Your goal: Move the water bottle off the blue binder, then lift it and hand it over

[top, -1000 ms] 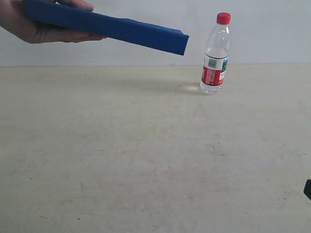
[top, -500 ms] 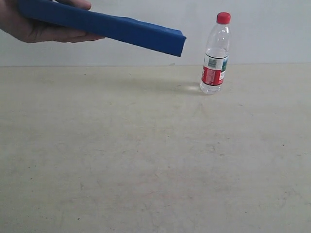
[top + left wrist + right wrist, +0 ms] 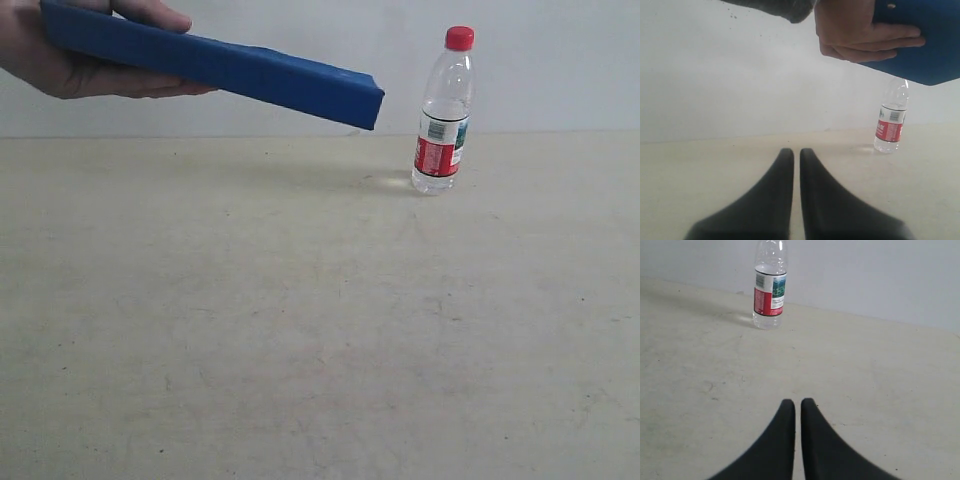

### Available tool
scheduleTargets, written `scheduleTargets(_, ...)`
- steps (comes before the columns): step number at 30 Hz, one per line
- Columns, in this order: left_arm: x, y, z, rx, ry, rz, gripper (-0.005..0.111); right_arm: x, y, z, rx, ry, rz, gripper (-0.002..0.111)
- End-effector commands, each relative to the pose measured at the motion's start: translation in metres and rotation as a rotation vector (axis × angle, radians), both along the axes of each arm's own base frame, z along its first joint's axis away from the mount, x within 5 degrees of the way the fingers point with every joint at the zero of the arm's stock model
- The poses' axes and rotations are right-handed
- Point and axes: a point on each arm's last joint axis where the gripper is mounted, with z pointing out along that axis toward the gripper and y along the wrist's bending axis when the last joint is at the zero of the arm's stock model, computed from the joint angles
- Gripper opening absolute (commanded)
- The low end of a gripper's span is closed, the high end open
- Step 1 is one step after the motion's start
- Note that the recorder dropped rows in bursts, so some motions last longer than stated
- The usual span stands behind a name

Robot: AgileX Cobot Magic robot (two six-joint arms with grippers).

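Note:
The water bottle [image 3: 443, 112] stands upright on the table at the back right, red cap on top; it also shows in the left wrist view [image 3: 889, 123] and the right wrist view [image 3: 769, 286]. A person's hand [image 3: 60, 62] holds the blue binder [image 3: 230, 66] in the air at the upper left, tilted down toward the bottle and apart from it. In the left wrist view the binder [image 3: 930, 45] hangs above the bottle. My left gripper [image 3: 796, 151] and right gripper [image 3: 797, 402] are shut on nothing, low over the table and far from the bottle. Neither gripper appears in the exterior view.
The beige table [image 3: 300, 330] stretches wide and bare in front of the bottle. A pale wall [image 3: 560, 70] rises just behind the table's far edge. The person's grey sleeve [image 3: 775, 7] shows near the binder in the left wrist view.
The hand has shifted the binder slightly, its free corner a touch lower. A dark arm part at the right edge one second ago has left the exterior view. The bottle has not moved.

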Motion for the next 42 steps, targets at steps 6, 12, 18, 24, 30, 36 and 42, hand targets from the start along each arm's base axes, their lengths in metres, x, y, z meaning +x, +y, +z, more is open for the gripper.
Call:
scheduleTargets(6, -0.001, 0.0, 0.001, -0.014, -0.005, 0.003, 0.004, -0.001, 0.001, -0.001, 0.004, 0.014, 0.009, 0.002)
scheduleTargets(12, -0.001, 0.001, 0.001, -0.014, -0.006, 0.004, 0.004, -0.001, 0.001, -0.003, 0.09, 0.049, -0.006, 0.0)
scheduleTargets(18, -0.001, 0.0, 0.001, -0.014, -0.006, 0.003, 0.004, -0.001, 0.002, -0.002, 0.116, 0.032, -0.004, 0.0)
scheduleTargets(24, -0.001, 0.0, 0.001, -0.014, -0.006, 0.003, 0.004, -0.001, 0.002, -0.002, 0.116, 0.032, -0.004, 0.0)
scheduleTargets(30, -0.003, -0.001, -0.002, -0.062, 0.034, 0.04, 0.004, -0.001, 0.002, -0.002, 0.115, 0.034, -0.004, 0.0)
scheduleTargets(36, -0.005, -0.01, -0.013, -0.022, 0.152, -0.001, 0.004, -0.001, 0.002, -0.002, 0.116, 0.032, -0.004, 0.0)
scheduleTargets(42, -0.002, -0.001, -0.008, 0.016, 0.079, 0.096, 0.004, -0.001, 0.002, -0.002, 0.116, 0.032, -0.004, 0.0)
